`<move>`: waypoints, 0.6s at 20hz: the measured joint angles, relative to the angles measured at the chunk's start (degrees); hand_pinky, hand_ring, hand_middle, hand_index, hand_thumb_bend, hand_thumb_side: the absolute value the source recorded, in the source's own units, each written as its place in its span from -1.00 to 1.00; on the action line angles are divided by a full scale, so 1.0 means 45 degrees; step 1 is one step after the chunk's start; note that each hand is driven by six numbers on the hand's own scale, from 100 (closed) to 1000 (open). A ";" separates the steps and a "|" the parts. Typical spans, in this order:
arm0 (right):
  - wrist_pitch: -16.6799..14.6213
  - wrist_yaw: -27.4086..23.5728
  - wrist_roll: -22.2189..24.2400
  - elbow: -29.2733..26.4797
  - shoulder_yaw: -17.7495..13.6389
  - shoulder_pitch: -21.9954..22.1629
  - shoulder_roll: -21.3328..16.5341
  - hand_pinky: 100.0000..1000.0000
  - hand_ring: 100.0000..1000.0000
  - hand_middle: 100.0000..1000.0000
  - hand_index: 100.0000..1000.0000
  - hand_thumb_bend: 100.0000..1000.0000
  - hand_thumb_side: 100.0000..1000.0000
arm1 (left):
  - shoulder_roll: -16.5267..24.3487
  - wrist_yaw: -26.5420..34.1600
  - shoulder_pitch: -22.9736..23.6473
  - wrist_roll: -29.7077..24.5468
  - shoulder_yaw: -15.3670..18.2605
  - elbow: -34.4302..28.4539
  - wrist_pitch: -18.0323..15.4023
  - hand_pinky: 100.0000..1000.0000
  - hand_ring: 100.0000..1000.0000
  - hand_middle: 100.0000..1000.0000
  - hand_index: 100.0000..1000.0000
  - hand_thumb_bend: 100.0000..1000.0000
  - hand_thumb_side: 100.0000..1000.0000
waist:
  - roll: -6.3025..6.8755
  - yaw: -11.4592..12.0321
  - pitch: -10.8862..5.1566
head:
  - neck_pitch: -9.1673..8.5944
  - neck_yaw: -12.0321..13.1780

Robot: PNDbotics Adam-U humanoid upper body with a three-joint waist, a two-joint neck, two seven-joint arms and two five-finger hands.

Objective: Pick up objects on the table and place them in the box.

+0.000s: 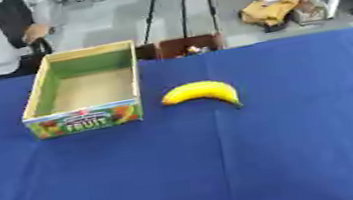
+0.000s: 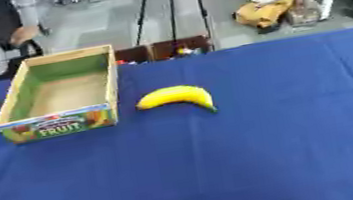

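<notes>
The near half of the counter [image 1: 227, 175], covered in a deep blue cloth with faint creases, carries nothing. Neither of the robot's hands shows in the left eye view. At the lower right edge of the right eye view there is only a pale sliver that cannot be identified, so the state of the fingers cannot be told for either hand.

Farther in, nearer the far edge than the near one and about midway from side to side, lies the banana [image 1: 203, 92]. It is yellow, resting on its side with the curve arching toward the far edge, its thicker end pointing left and its thin tip pointing toward the near right. Nothing touches it.

Just beside it to the left, apart from it by a narrow strip of cloth, stands the box [image 1: 86, 119], an open cardboard tray with green inner walls, a plain brown floor and a printed near wall showing fruit pictures and the word FRUIT. It sits upright near the far left part of the counter, its back wall close to the far edge. Its inside holds nothing visible.
</notes>
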 measured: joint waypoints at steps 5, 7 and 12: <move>0.0011 0.0000 0.0011 0.0000 0.0001 0.0000 0.0000 0.46 0.57 0.36 0.69 -1.00 1.00 | 0.0000 0.0005 0.0000 -0.0002 0.0000 0.0000 -0.0002 0.04 0.29 0.42 0.73 -1.00 0.98 | -0.0001 0.0017 0.0000 | -0.0004 -0.0004; 0.0010 0.0000 0.0011 0.0000 0.0001 0.0000 0.0000 0.45 0.60 0.36 0.69 -1.00 1.00 | 0.0000 0.0005 0.0000 -0.0003 0.0000 0.0000 -0.0003 0.04 0.29 0.42 0.73 -1.00 0.98 | -0.0005 0.0017 0.0000 | -0.0007 -0.0005; 0.0025 0.0016 -0.0080 0.0000 0.0001 0.0013 -0.0231 0.44 0.64 0.40 0.68 -1.00 1.00 | 0.0000 0.0006 -0.0001 -0.0007 0.0000 0.0000 -0.0007 0.04 0.29 0.42 0.73 -1.00 0.98 | -0.0026 0.0046 0.0000 | -0.0018 -0.0005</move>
